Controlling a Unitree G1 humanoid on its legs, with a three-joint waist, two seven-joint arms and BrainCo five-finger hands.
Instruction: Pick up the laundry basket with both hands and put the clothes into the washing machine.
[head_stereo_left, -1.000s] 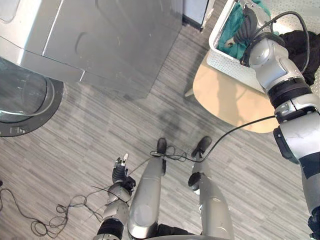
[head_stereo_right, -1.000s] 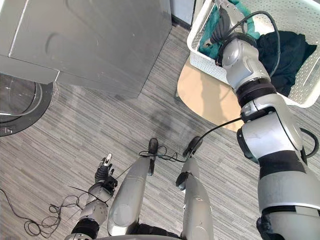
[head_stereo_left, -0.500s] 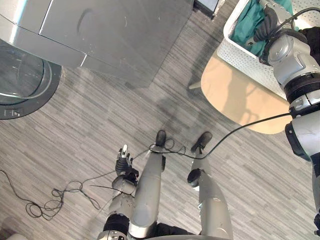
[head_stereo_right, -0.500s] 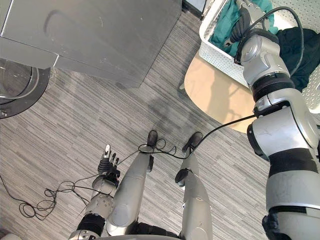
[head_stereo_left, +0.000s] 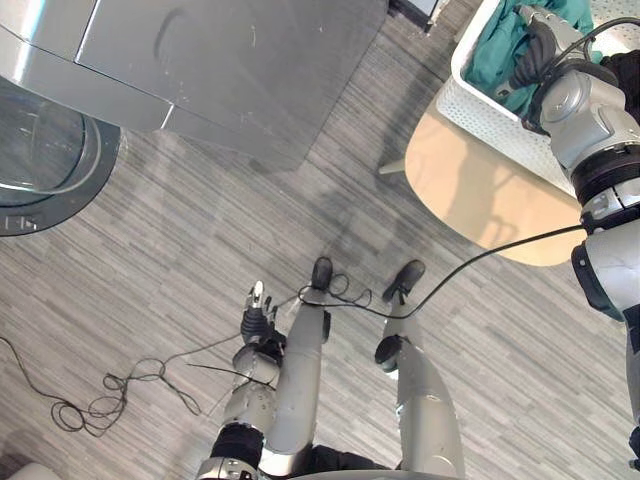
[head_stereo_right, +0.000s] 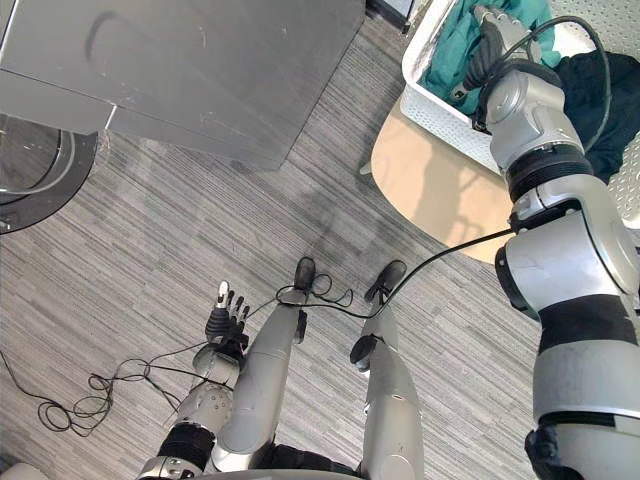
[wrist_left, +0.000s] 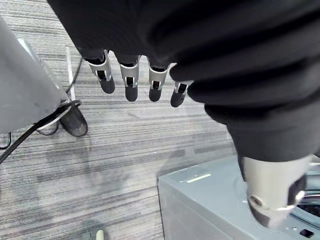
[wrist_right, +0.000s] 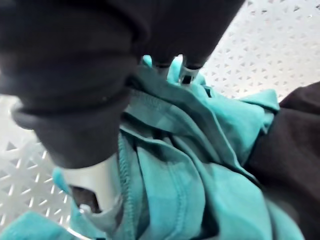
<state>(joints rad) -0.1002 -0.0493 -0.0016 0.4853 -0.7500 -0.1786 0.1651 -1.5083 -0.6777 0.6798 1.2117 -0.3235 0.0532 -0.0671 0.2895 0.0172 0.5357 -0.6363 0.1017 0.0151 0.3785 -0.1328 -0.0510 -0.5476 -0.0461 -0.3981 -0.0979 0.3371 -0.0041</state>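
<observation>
Inside the basket our right hand lies among teal clothes, and we cannot tell its grasp; well left of the basket, our left hand hangs straight-fingered.

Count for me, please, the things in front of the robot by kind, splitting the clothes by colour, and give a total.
Laundry basket: 1
Washing machine: 1
Round table: 1
Teal garment: 1, as far as shows
Black garment: 1
Total: 5
</observation>
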